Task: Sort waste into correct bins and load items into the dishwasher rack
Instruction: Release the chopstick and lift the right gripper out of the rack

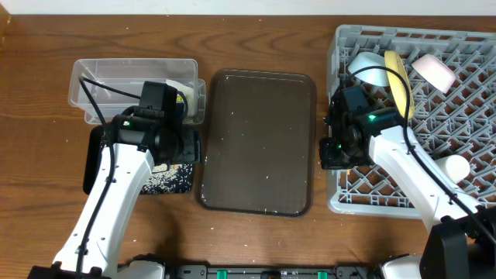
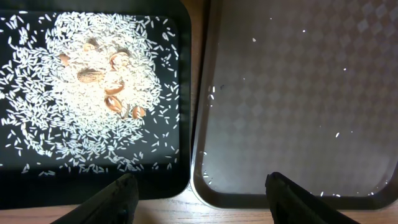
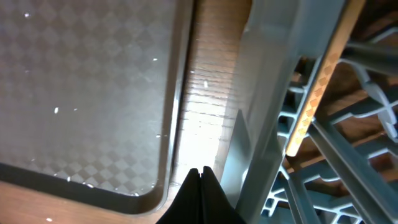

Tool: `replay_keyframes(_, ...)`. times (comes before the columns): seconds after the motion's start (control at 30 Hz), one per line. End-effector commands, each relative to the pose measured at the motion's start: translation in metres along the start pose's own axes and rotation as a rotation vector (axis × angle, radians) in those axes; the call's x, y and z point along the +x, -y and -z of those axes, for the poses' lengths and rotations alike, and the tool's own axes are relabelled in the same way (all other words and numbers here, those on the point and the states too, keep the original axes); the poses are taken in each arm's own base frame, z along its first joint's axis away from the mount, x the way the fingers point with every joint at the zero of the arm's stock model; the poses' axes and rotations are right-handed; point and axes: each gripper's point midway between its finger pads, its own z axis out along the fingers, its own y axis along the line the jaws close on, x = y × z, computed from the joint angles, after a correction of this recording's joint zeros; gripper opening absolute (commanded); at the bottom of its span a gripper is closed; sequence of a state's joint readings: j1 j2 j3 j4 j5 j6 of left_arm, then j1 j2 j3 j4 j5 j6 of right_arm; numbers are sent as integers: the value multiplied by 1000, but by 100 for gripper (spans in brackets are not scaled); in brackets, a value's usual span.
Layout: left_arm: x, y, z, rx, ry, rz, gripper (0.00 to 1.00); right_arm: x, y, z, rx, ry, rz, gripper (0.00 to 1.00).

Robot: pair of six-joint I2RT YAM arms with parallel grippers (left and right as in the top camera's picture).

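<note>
As I look across the surface, the grey rack stands far right and the black tray sits left with rice heaped inside. My left tool is spread above that tray's right rim. My right tool hangs pressed together, empty, beside the rack's left wall, near a chopstick.

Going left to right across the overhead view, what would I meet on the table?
clear tub → brown serving tray → dishwasher rack, and inside it: light blue bowl → yellow plate → pink-white bowl
</note>
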State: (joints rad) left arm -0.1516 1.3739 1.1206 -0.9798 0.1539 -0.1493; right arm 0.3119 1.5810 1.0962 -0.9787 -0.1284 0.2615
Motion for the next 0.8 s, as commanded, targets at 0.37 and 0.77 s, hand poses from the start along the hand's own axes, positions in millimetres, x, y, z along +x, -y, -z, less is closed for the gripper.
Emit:
replay_keyframes(0.37, -16, 1, 3, 7, 75, -9, 69, -70, -12, 48, -128, 361, -43, 11)
replay_keyframes(0.77, 3, -3, 2, -11, -4, -2, 69, -66, 68, 103, -77, 490, -179, 52)
